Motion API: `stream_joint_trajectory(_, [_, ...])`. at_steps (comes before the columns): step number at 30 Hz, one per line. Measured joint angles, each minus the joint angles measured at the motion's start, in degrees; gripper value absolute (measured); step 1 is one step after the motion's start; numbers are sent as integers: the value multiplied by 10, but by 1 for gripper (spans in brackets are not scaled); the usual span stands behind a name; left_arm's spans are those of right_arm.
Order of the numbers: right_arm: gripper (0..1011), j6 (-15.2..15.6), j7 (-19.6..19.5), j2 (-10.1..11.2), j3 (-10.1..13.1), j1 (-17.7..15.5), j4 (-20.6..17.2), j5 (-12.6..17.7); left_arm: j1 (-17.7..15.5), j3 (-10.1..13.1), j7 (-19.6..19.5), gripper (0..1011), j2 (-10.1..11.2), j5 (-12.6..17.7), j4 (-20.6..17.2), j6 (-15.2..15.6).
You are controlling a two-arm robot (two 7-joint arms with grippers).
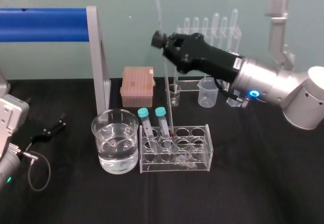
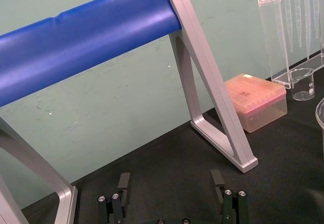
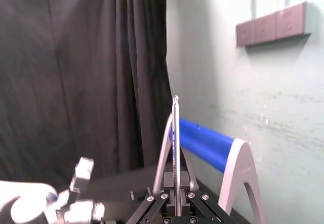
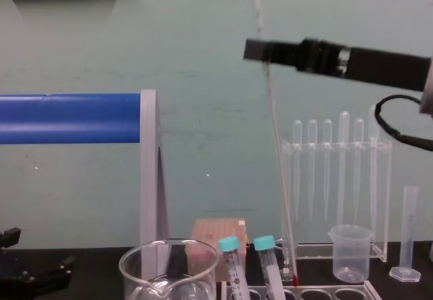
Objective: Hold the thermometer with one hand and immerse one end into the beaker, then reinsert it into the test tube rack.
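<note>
Low clear plastic rack (image 1: 202,155): we see 2 rows of round holes.
Long thin clear glass thermometer (image 1: 168,90): near upright, red tip at the rack's top.
Long black right gripper (image 1: 161,39): clamped on its upper part.
Wide clear glass beaker (image 1: 104,133): holds water, just left of the rack.

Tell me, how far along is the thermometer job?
Done: the right gripper is shut on the thermometer. In hand: its red tip hangs at a hole of the test tube rack, outside the beaker. Remaining: release, and the dip, if not yet made. The left gripper lies parked, open.
</note>
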Motion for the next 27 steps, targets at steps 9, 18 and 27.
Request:
stream_joint_trajectory(9, [56, -18, -4, 9, 24, -18, -22, 46, 0, 0, 0, 1008, 0, 0, 0, 0])
stream_joint_trajectory(18, [56, -40, 19, -17, 12, 44, -17, 55, 0, 0, 0, 1008, 0, 0, 0, 0])
stream_joint_trajectory(27, [56, -50, 45, -82, -38, 117, 40, 48, 0, 0, 0, 1008, 0, 0, 0, 0])
